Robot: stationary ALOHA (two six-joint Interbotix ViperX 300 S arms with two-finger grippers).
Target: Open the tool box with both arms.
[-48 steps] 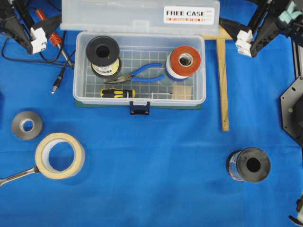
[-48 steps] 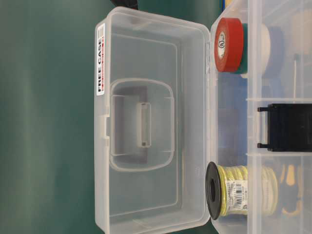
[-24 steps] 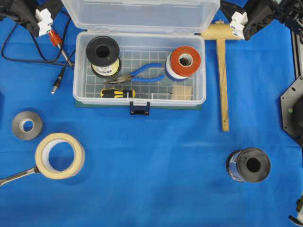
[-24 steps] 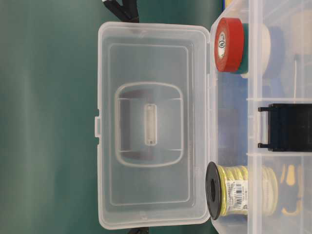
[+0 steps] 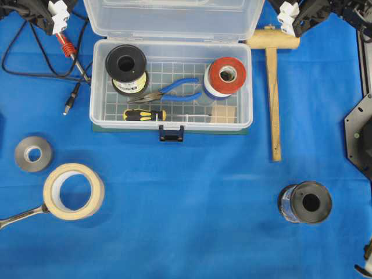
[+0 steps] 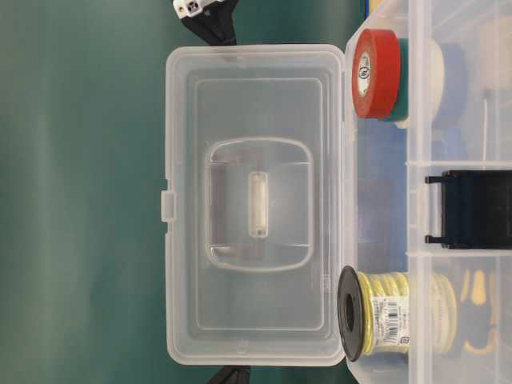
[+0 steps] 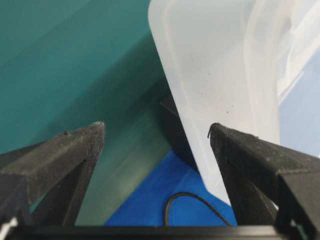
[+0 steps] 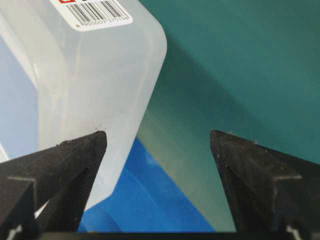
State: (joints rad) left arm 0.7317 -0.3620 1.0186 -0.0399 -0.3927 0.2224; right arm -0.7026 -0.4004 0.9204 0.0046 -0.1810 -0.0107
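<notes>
Tool box open on a blue surface, green wall behind

The tool box (image 5: pixel 171 87) sits upper centre, lid upright; left end effector (image 7: pixel 157 132) and right end effector (image 8: pixel 157 140) flank the lid corners, both spread wide, gripping nothing.

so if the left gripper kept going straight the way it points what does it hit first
Probably nothing of the tool box: its lid passes by the right-hand finger, and between the open fingers of the left gripper lies blue cloth, then green backdrop.
</notes>
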